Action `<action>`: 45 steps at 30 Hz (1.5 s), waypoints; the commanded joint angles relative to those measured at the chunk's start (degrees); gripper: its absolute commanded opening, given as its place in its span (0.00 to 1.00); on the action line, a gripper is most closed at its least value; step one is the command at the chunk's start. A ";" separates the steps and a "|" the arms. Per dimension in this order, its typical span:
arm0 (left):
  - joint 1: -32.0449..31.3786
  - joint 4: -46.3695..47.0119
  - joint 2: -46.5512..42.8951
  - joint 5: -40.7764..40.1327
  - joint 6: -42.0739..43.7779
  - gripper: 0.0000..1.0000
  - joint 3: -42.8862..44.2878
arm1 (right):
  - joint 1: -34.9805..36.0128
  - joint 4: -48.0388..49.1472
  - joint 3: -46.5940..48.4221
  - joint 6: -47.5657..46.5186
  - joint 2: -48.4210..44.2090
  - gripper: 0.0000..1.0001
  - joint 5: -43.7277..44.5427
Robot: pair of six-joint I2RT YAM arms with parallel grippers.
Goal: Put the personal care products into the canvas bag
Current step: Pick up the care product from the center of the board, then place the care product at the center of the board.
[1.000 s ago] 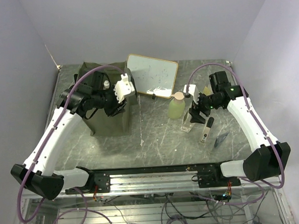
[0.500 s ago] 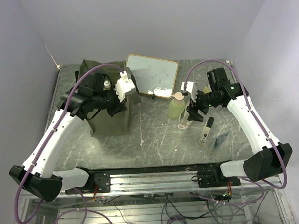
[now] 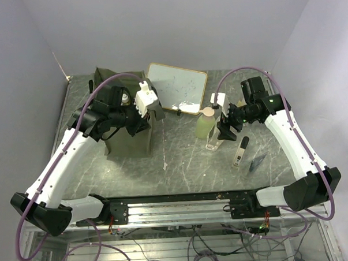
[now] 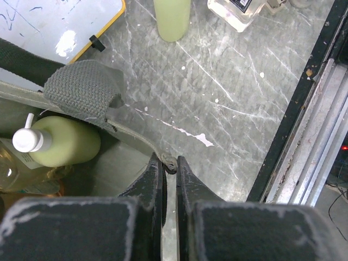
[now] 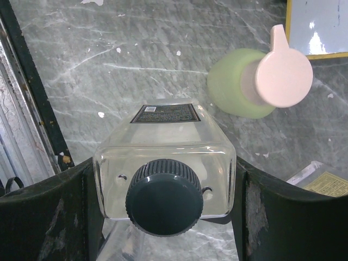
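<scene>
The olive-green canvas bag (image 3: 127, 135) stands at the left. My left gripper (image 3: 145, 115) is shut on its right rim (image 4: 169, 163). Inside the bag lie a yellow-green pump bottle (image 4: 62, 142) and an amber bottle (image 4: 19, 175). My right gripper (image 3: 225, 130) is shut on a clear bottle with a black cap (image 5: 163, 157) and holds it by its sides. This clear bottle (image 3: 212, 141) is just right of the green bottle with a pink cap (image 3: 205, 123). The green bottle also shows in the right wrist view (image 5: 247, 81). A second clear bottle (image 3: 240, 151) lies on the table to the right.
The wood-framed whiteboard (image 3: 178, 87) lies behind the green bottle, between the bag and my right arm. A small dark flat packet (image 3: 258, 161) lies at the right. The black rail (image 3: 183, 200) runs along the near edge. The bag's knit handle (image 4: 81, 89) hangs over its rim.
My right gripper has risen slightly with the clear bottle, still beside the green bottle. My left gripper has closed on the bag rim.
</scene>
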 commanded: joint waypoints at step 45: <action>20.37 8.37 -13.77 0.22 -8.08 0.70 1.41 | 23.89 19.32 70.50 30.53 29.61 0.00 4.62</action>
